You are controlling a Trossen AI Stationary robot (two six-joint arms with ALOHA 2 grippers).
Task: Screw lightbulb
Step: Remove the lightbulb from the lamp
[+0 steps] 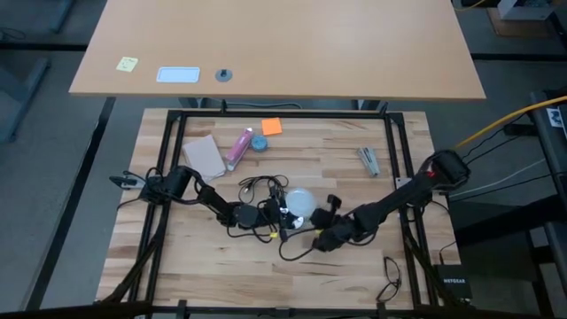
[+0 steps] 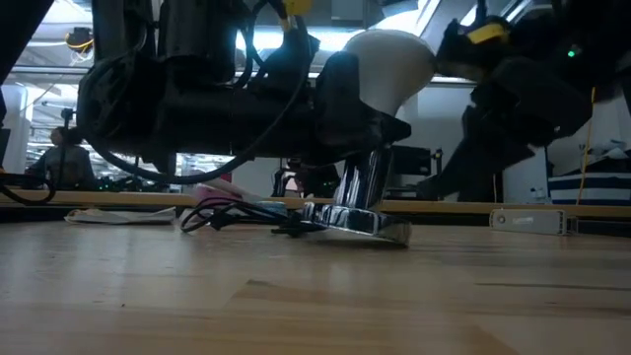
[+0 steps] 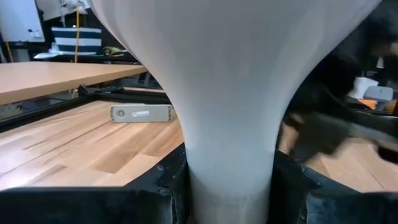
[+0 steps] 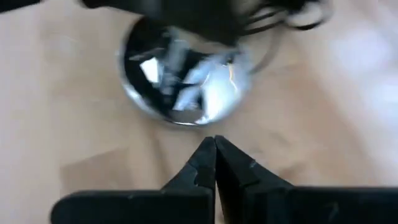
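The left hand (image 1: 276, 213) grips the lightbulb (image 1: 299, 202) by its narrow neck above the shiny lamp base (image 2: 363, 223) on the tabletop (image 1: 354, 266). The right hand (image 4: 215, 163), fingers pressed together and empty, hovers just beside the base.

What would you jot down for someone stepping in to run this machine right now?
Left gripper: fingers closed around the narrow neck of the lightbulb, holding it above the shiny lamp base near the table's middle.
Right gripper: fingers shut, empty, hanging just beside the lamp base.
Done: the bulb is picked up and brought to the base.
Left: whether it is threaded in at all can't be told, so check that, twist it home, then let go.
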